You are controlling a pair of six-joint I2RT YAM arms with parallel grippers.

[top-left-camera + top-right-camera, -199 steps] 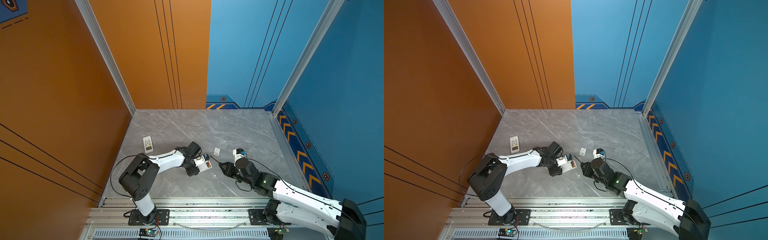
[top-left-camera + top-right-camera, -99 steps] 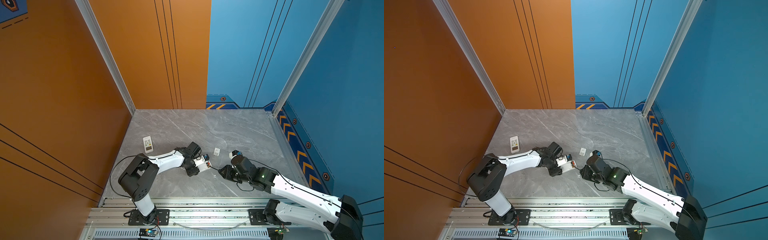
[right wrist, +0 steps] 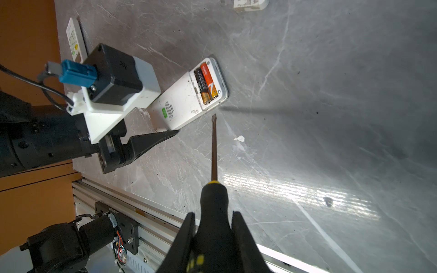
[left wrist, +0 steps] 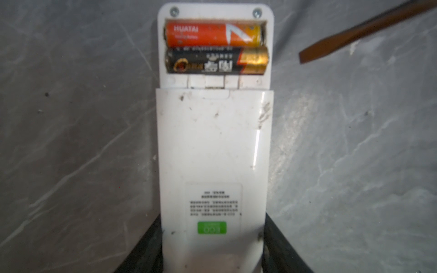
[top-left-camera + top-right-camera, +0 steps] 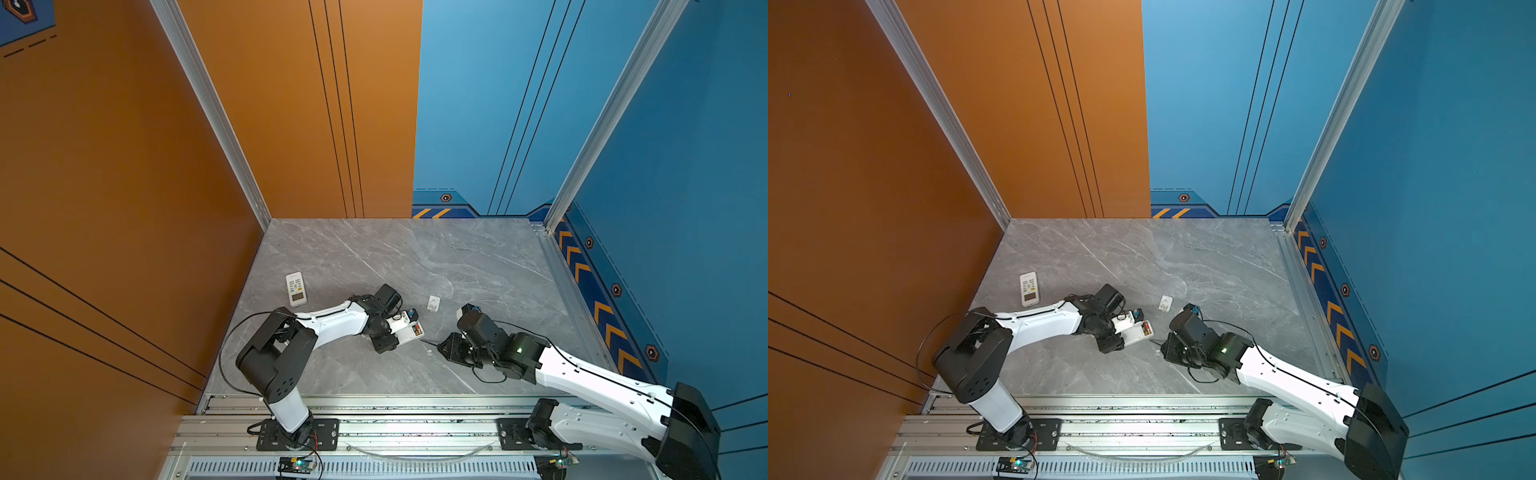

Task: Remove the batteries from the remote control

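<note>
Sitting in the opened remote (image 4: 212, 141), both batteries (image 4: 212, 35) awaited removal; left gripper (image 4: 212, 250) seemingly clamped it, right gripper (image 3: 212, 219) clenched a screwdriver (image 3: 214, 146).

In both top views the table (image 5: 415, 257) is overlooked from high above its 6 o'clock edge, steeply downward. The left wrist view is aimed toward 3 o'clock, very close above the remote control (image 4: 212, 141). The right wrist view, farther back, is aimed toward 9 o'clock along the screwdriver (image 3: 214, 196). The remote control is shared by all views.
</note>
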